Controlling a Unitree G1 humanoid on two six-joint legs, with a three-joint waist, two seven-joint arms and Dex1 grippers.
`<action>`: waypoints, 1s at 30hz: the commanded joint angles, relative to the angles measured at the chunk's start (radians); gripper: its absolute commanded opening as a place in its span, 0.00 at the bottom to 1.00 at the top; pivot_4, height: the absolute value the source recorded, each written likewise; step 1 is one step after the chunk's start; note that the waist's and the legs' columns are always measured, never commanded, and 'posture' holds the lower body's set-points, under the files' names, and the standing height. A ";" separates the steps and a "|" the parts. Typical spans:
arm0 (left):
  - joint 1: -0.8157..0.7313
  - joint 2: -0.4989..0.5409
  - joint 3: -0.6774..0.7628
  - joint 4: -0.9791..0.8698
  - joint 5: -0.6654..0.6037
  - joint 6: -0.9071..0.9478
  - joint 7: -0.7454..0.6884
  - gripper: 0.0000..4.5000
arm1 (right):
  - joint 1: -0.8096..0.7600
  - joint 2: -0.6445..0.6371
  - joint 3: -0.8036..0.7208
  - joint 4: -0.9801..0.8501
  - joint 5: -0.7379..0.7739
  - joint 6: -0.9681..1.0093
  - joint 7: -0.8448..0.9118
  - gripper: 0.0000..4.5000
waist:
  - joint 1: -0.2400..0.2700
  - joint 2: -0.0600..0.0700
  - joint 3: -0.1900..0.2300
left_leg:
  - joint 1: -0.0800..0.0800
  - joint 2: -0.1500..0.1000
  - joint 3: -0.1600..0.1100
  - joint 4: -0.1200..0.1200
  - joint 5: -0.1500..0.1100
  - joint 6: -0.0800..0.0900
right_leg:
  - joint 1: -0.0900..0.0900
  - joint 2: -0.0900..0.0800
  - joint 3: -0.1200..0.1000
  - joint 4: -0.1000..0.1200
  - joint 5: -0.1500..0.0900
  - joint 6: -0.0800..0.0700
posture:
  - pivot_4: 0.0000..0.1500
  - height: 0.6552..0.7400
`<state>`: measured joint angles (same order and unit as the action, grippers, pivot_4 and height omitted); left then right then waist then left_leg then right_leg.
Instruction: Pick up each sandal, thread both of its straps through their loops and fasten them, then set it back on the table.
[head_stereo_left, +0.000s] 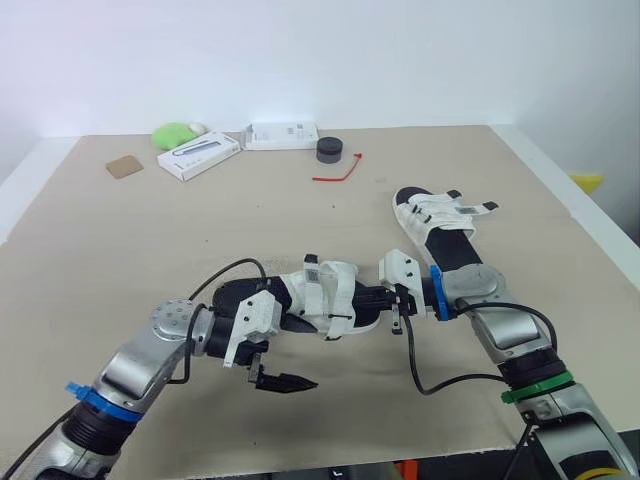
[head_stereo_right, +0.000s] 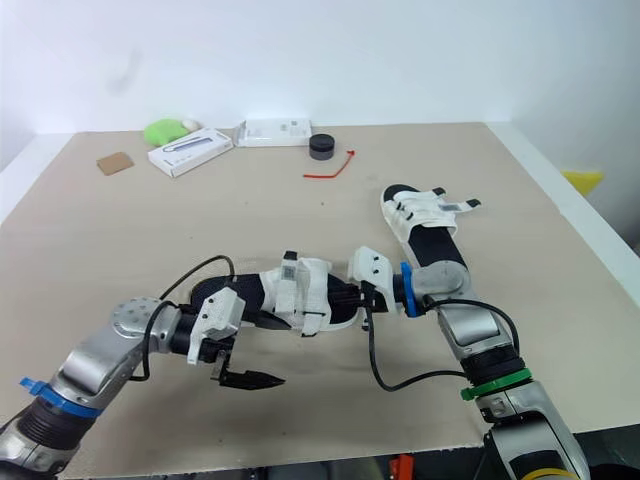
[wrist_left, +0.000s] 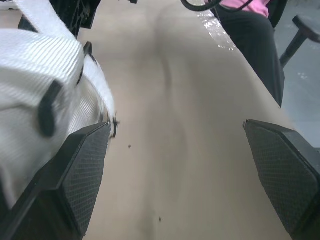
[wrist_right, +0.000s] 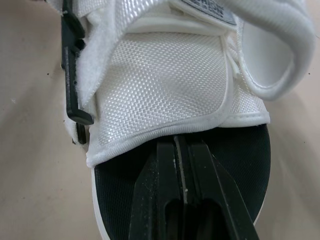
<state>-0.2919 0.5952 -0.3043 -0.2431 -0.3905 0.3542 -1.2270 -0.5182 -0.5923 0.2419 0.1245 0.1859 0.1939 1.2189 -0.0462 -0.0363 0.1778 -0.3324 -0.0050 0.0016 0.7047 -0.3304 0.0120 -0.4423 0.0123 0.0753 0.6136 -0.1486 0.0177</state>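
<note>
Sandal (head_stereo_left: 325, 293) against closed right pincer (wrist_right: 180, 150), both elbows bent (left pincer (wrist_left: 176, 150) agape)

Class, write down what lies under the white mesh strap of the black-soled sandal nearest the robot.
The black footbed runs under the white mesh strap, where the shut right gripper meets its edge. The footbed beneath the strap is covered.
</note>
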 joint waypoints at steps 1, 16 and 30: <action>-0.044 -0.033 -0.009 0.025 0.005 -0.008 0.005 0.98 | -0.005 0.001 0.008 -0.008 -0.011 0.002 0.001 0.00 | 0.000 0.000 0.000 | 0.000 0.000 0.000 0.000 0.000 0.000 | 0.000 0.000 0.000 0.000 0.000 0.000 | 1.00 1.00; -0.071 -0.055 0.028 0.051 0.036 0.001 0.064 0.98 | 0.008 0.005 0.005 -0.025 -0.011 0.001 -0.003 0.00 | -0.001 0.000 0.000 | -0.001 0.000 0.000 0.000 0.000 0.000 | 0.000 0.000 0.001 0.000 0.001 0.001 | 1.00 1.00; -0.021 -0.019 0.077 -0.005 -0.004 0.048 0.088 0.98 | -0.002 0.016 0.012 -0.013 -0.015 -0.009 0.000 0.00 | -0.001 0.000 0.000 | 0.000 0.000 -0.001 0.000 0.000 0.000 | 0.000 0.000 0.001 0.000 0.000 0.001 | 1.00 1.00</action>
<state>-0.3128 0.5806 -0.2384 -0.2151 -0.3738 0.4015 -1.1440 -0.5165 -0.5825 0.2419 0.1185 0.1780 0.1915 1.2161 -0.0471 -0.0363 0.1779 -0.3320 -0.0049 0.0010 0.7047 -0.3305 0.0122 -0.4428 0.0124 0.0762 0.6134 -0.1485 0.0189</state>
